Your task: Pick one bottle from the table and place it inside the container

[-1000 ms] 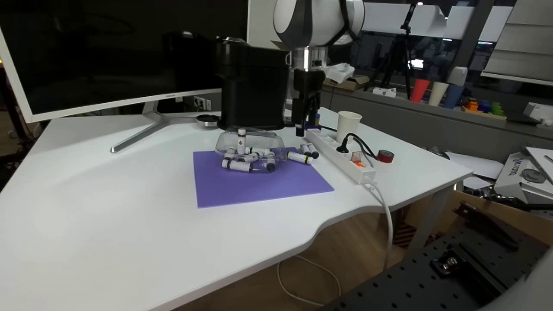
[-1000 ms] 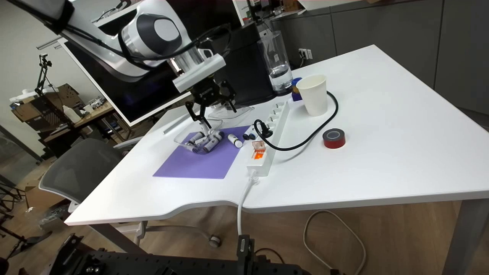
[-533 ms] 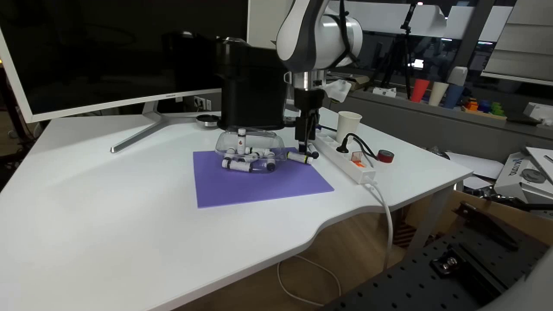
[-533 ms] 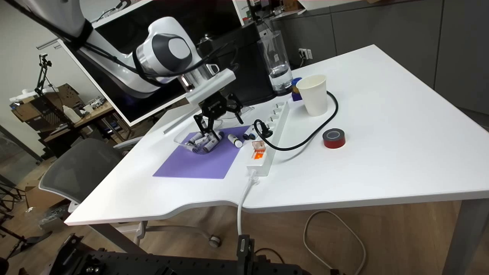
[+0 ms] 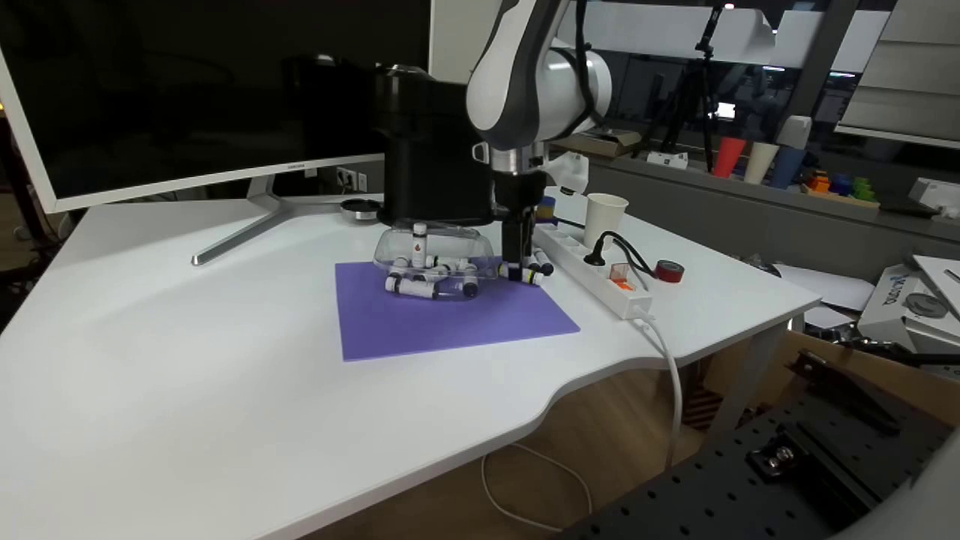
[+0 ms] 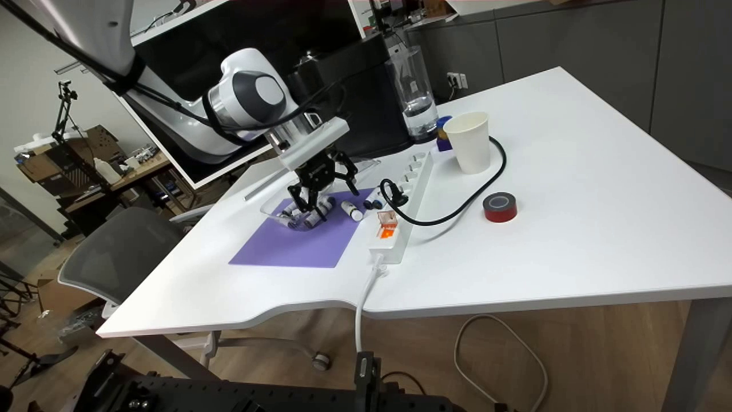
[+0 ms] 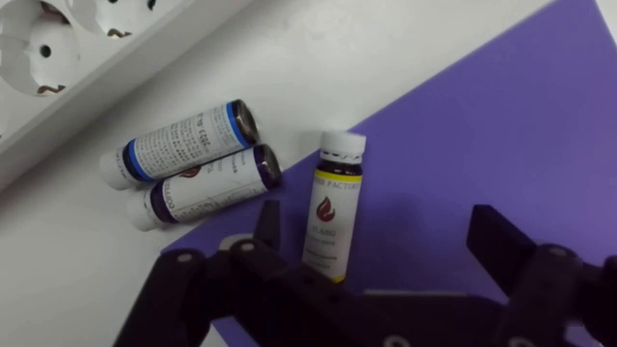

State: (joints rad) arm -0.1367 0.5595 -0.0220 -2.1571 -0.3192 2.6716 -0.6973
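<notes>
Colleague: What has just changed?

Operator: In an exterior view, my gripper (image 6: 339,205) has dropped during the last second, from above the table (image 6: 457,263) to low over the purple mat (image 6: 291,246). I read that as the approach nearly finished and the pick about to start. Farther off are a paper cup (image 6: 468,143), a roll of tape (image 6: 499,209) and a black plug (image 6: 398,197).

Colleague: Where would it go?

Operator: In an exterior view, the clear plastic container (image 5: 459,241) sits near my gripper, partly on the mat. Several small bottles (image 5: 414,288) lie in or against it, I cannot tell which of each, and an upright bottle (image 5: 419,244) shows among them. It looks crowded, so I expect the placing to need care.

Colleague: What does the wrist view show?

Operator: My fingers (image 7: 499,241) are spread wide apart with nothing clamped. The yellow-banded bottle (image 7: 333,212), which I take as the target, lies on its side on the mat between them, closer to one finger (image 7: 269,226).

Colleague: Anything in the way?

Operator: A blue-banded bottle (image 7: 185,140) and a dark-banded bottle (image 7: 214,185) lie side by side, the dark-banded one just beside that finger, with a white power strip (image 7: 120,74) beyond. I could nudge them by drifting that way.
</notes>
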